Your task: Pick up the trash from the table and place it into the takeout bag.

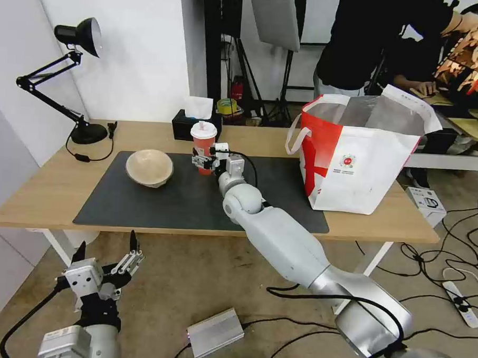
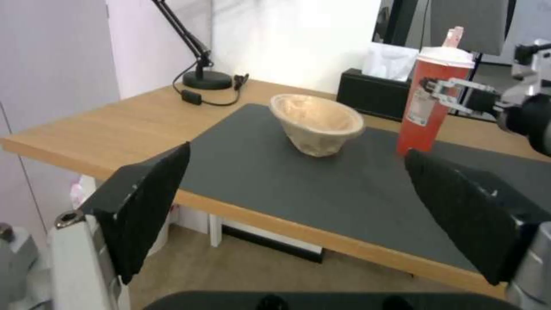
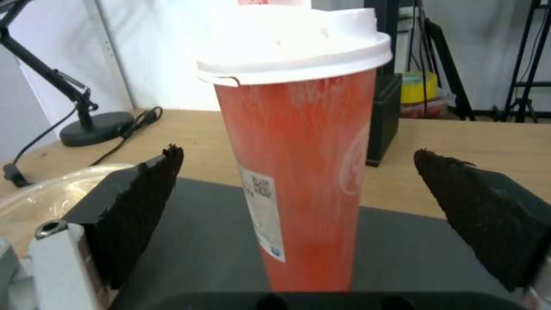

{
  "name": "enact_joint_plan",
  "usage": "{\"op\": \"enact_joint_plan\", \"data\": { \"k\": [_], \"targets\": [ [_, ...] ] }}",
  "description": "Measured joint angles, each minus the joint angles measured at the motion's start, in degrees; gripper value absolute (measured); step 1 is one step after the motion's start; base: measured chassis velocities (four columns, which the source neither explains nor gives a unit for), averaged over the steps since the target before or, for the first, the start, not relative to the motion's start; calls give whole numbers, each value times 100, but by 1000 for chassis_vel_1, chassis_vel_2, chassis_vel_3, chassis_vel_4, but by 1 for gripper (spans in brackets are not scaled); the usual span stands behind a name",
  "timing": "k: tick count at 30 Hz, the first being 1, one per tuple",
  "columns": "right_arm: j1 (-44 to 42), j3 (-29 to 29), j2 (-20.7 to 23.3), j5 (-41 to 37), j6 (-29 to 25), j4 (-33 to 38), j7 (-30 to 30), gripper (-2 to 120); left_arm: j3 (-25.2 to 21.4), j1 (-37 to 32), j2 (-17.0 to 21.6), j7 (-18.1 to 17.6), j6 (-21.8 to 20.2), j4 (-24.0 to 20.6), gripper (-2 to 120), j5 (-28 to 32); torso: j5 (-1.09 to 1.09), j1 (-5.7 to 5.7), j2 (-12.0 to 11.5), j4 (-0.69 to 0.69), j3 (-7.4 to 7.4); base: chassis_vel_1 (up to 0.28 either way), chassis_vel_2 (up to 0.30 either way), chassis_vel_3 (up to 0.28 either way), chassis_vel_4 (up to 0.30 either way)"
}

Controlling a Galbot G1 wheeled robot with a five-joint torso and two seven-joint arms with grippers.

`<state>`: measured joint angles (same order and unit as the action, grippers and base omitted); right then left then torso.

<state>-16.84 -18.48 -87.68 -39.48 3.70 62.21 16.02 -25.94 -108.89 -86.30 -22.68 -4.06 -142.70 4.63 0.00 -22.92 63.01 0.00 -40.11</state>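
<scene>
Now reaching with right gripper [image 3: 298,193] spread wide around upright red cup [image 1: 203,140] on mat [image 1: 158,207], not yet pinching; closing next, then carrying to takeout bag [image 1: 366,168]; left gripper [image 1: 108,268] parked open in front of table [image 1: 48,186].

1. Light wood bench [image 1: 48,192], matt, under a dull dark grey mat [image 1: 185,203].
2. Matt red cup [image 3: 298,181], smooth white plastic lid [image 3: 298,51].
3. Rough beige paper bowl [image 2: 316,122].
4. Silvery lining inside the bag [image 1: 366,168].

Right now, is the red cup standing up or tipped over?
Standing up: the red lidded paper cup sits base-down on the dark grey mat.
</scene>
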Motion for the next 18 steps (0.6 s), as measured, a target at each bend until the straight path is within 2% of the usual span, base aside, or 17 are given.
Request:
{"op": "enact_joint_plan", "data": {
  "k": [8,18],
  "targets": [
    [126,70,-216,49,-70,-366,-96,100,-23,-14,22,2,0,-2,100,-11,0,0,0,1,0,0,0,0,0],
    [232,100,-239,56,-144,-709,-274,100,-15,-9,54,4,0,-4,100,9,0,0,0,0,0,0,0,0,0]
  ]
}}
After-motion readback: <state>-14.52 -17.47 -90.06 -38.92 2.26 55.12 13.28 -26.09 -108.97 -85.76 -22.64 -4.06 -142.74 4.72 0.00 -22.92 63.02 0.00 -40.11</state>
